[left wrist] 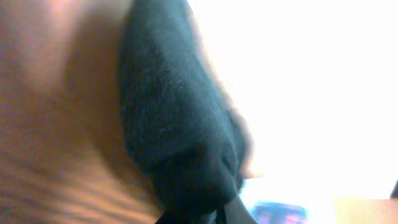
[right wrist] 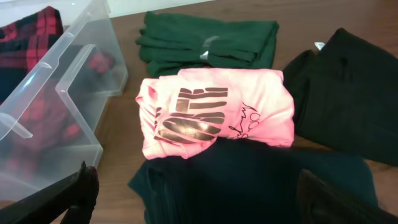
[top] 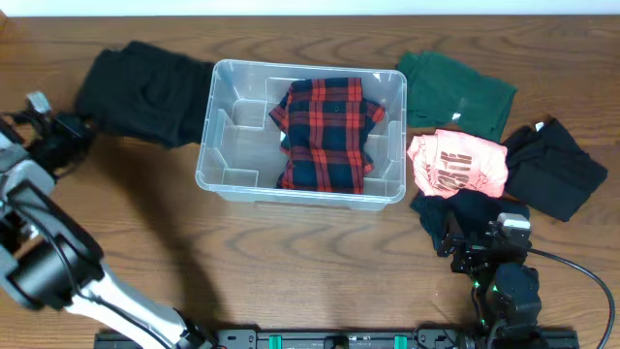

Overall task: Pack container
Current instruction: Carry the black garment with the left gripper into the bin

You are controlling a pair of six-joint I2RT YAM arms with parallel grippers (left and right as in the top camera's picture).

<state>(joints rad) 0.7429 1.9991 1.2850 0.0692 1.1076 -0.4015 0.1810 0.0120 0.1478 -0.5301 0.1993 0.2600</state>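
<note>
My right gripper [right wrist: 196,186] stands wide, one finger [right wrist: 84,193] at each lower corner of the wrist view. It holds nothing, and a dark folded garment [right wrist: 249,180] lies across the gap just below, near the table's front edge on the right. Just past it is a pink printed shirt [right wrist: 217,112], then a green garment [right wrist: 205,40] toward the far edge, with a black garment [right wrist: 348,93] off toward the right edge.

The container [top: 218,145] lies to the left of these fingers and farther from the front edge. Its near right corner is close by. Its long axis runs left to right, parallel to the far edge. It is clear plastic with rounded corners, a moulded rim and stepped ribs inside. A red-and-black plaid shirt [top: 327,131] fills its right half, while the left half shows bare floor.

My left gripper [top: 66,126] sits by the left edge against another black garment [top: 145,92]. Its view is blurred cloth, and those fingers are shut on the garment. I judge my right arm the nearer one, and any carry from here goes left and away.
</note>
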